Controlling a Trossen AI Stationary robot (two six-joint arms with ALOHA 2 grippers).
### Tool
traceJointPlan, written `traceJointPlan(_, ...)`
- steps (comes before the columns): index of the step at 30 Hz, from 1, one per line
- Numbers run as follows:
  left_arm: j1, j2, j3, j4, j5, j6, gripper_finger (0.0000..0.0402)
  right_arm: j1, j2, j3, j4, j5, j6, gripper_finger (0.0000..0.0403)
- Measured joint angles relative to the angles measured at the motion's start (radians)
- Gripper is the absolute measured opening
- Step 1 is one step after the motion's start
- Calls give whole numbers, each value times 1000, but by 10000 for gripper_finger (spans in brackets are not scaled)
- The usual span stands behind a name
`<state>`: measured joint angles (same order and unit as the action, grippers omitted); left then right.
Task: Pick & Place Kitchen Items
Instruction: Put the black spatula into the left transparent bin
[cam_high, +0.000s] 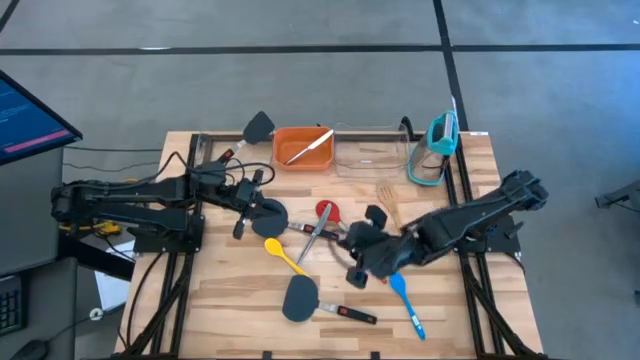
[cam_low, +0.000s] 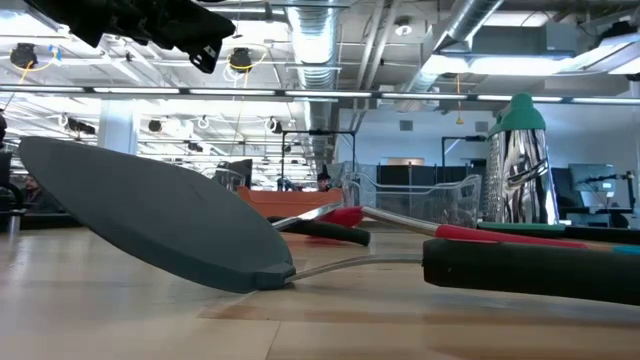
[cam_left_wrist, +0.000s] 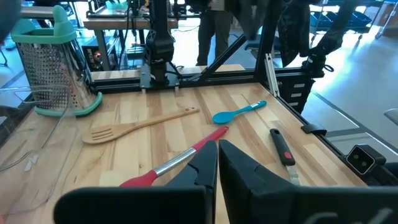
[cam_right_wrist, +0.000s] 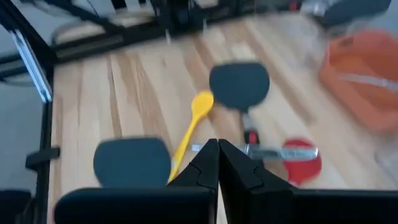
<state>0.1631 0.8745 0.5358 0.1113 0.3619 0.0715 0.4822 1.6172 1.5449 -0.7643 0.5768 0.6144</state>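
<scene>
From above, utensils lie scattered mid-counter (cam_high: 230, 300): three black spatulas, one (cam_high: 258, 127) beside the orange bin (cam_high: 303, 148), one (cam_high: 268, 214) under the left arm's reach, one (cam_high: 300, 297) near the front edge. One yellow spoon (cam_high: 283, 256), one blue spoon (cam_high: 404, 296), one red spoon (cam_high: 325, 211), one wooden fork (cam_high: 387, 198) and a metal table knife fill the middle. A clear bin (cam_high: 372, 150) and a teal-topped grater (cam_high: 437, 146) stand at the back. The left end effector (cam_high: 243, 215) sits over the middle spatula, the right end effector (cam_high: 358, 262) beside the table knife; both are closed, holding nothing.

Down at counter level, one grey-black spatula head (cam_low: 160, 215) looms close, its thick handle running right and blocking much behind it.

Left wrist camera: closed fingers (cam_left_wrist: 202, 168), with the fork, blue spoon and a red-handled utensil (cam_left_wrist: 174, 163) ahead.

Right wrist camera: pinched fingers (cam_right_wrist: 208, 165), two spatulas and the yellow spoon beyond.
</scene>
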Motion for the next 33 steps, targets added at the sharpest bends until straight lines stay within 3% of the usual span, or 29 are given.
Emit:
traceJointPlan(7, 0, 0, 0, 1, -4, 1, 2, 49, 172, 153, -280, -110, 180, 0)
traceJointPlan(14, 0, 0, 0, 1, -3, 1, 2, 77, 287, 154, -264, -294, 180, 0)
traceJointPlan(23, 0, 0, 0, 1, -3, 1, 2, 74, 427, 153, -145, -527, 30, 0)
traceJointPlan(33, 0, 0, 0, 1, -2, 2, 2, 73, 483, 154, -115, -551, -38, 0)
